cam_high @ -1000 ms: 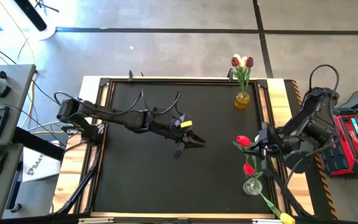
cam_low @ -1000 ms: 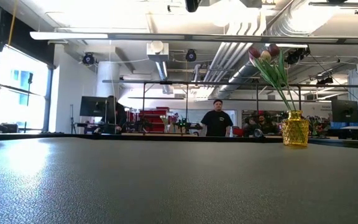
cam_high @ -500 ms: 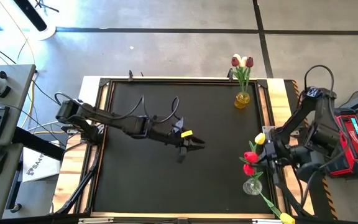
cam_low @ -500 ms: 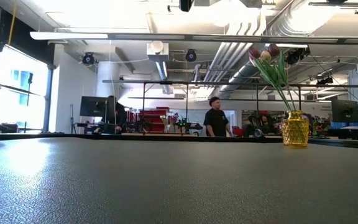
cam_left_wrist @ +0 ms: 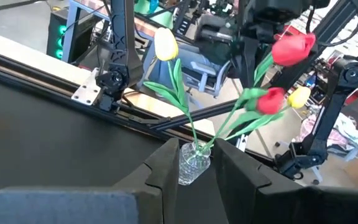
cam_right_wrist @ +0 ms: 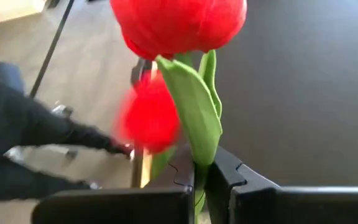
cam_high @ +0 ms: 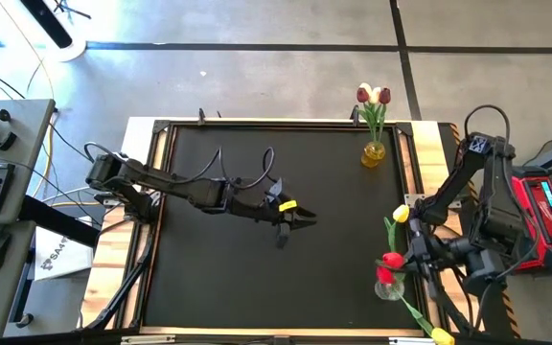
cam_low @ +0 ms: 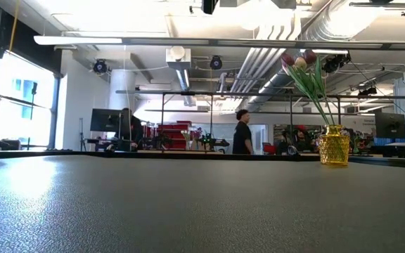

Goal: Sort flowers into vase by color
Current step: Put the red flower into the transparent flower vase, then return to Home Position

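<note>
1. Stem of a red tulip [cam_right_wrist: 178, 22] sits pinched between the fingers of the right claw [cam_right_wrist: 199, 177], which is clamped on it just below the leaf, probably so the head stands upright while the stem end is free to go down first.
2. Directly under that claw stands the clear glass vase [cam_high: 388, 286], with another red tulip [cam_left_wrist: 267, 101] and a yellow one [cam_left_wrist: 165, 45] already in it.
3. From the same vase, past the desk [cam_high: 228, 268] edge, a second yellow tulip [cam_high: 442, 335] leans out.
4. Farther off, the yellow vase [cam_high: 374, 152] holds two dark red tulips and a cream one.
5. Well apart, at mid-desk, the left claw [cam_high: 305, 219] waits part-open and empty, facing the clear vase.
</note>
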